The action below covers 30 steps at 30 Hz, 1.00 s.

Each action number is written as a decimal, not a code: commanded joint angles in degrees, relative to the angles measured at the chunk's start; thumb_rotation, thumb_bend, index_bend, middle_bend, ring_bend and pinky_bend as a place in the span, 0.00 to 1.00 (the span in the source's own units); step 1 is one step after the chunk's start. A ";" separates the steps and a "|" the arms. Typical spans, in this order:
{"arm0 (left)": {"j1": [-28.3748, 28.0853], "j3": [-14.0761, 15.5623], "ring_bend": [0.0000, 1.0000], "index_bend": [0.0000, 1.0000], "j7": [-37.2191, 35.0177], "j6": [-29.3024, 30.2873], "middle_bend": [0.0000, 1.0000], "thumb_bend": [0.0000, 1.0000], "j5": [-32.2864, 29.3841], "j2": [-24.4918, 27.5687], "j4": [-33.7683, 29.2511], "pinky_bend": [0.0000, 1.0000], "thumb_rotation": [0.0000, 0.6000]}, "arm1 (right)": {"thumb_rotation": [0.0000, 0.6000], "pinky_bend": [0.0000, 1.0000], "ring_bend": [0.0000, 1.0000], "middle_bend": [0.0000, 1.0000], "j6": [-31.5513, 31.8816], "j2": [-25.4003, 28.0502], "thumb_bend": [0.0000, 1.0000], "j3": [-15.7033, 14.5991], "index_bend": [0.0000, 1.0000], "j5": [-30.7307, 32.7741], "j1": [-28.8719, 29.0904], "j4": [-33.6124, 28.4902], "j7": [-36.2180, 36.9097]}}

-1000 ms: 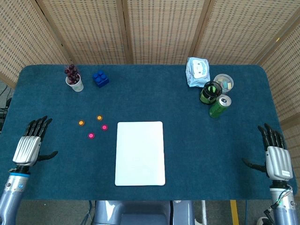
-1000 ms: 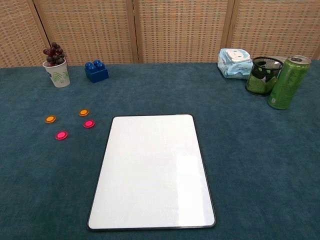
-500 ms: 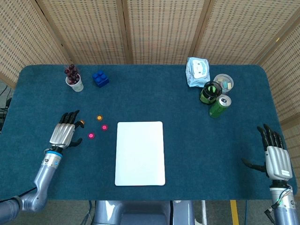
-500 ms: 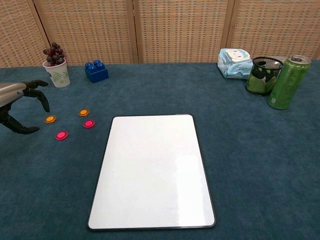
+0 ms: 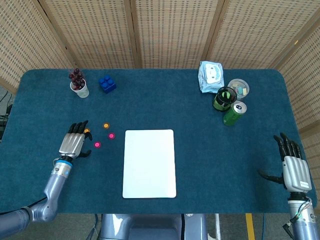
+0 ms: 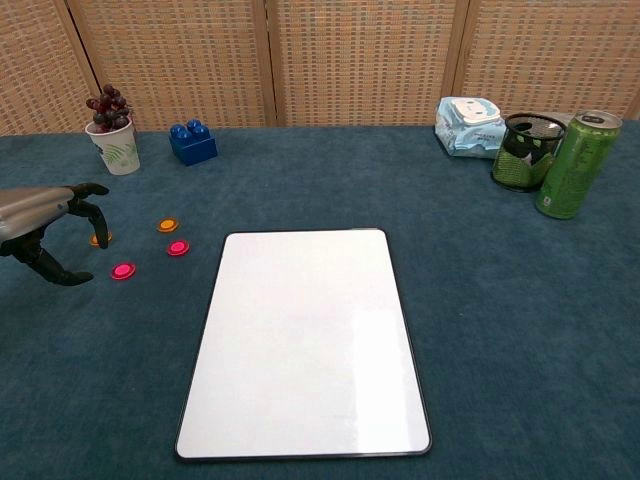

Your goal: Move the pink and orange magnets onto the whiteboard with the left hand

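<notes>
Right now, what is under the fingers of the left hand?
An orange magnet lies under the left hand's fingers, partly covered. Whether they touch it cannot be seen.

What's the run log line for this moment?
left hand open over far-left orange magnet | four magnets off whiteboard | right hand open, idle

Glossy smooth whiteboard (image 5: 149, 163) on matt, napped blue cloth table cover (image 5: 200, 150); woven cane screens (image 5: 170, 30).

The setting was a staged robot test station — not a home. A table (image 5: 165, 105) covered in dark blue felt stood against woven wicker partition panels (image 5: 175, 32), with unrelated props — a toy block (image 5: 107, 83), a drink can (image 5: 234, 113) — set along its far edge.
</notes>
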 commanded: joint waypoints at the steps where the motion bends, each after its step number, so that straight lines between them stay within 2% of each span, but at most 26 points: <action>1: -0.45 0.23 0.00 0.42 -1.47 -0.50 0.00 0.27 1.04 -1.14 1.79 0.00 1.00 | 1.00 0.00 0.00 0.00 -0.01 0.04 0.03 -0.02 0.00 -0.06 -0.01 -0.02 0.14; 9: -2.20 0.20 0.00 0.42 -1.41 -2.57 0.00 0.26 0.94 -3.77 5.86 0.00 1.00 | 1.00 0.00 0.00 0.00 -0.41 0.24 0.03 0.00 0.00 0.27 0.01 -0.22 0.69; 22: -4.65 -0.46 0.00 0.42 2.66 -4.51 0.00 0.26 -2.50 -6.07 7.85 0.00 1.00 | 1.00 0.00 0.00 0.00 -0.80 0.47 0.03 0.07 0.00 0.66 0.02 -0.44 1.44; 26: -5.19 -0.46 0.00 0.44 4.23 -5.15 0.00 0.27 -4.15 -6.35 7.89 0.00 1.00 | 1.00 0.00 0.00 0.00 -0.81 0.48 0.03 0.09 0.00 0.70 0.00 -0.43 1.57; 30: -5.49 -0.27 0.00 0.51 6.10 -5.49 0.00 0.31 -6.06 -6.06 7.09 0.00 1.00 | 1.00 0.00 0.00 0.00 -0.79 0.50 0.03 0.07 0.00 0.70 -0.03 -0.43 1.66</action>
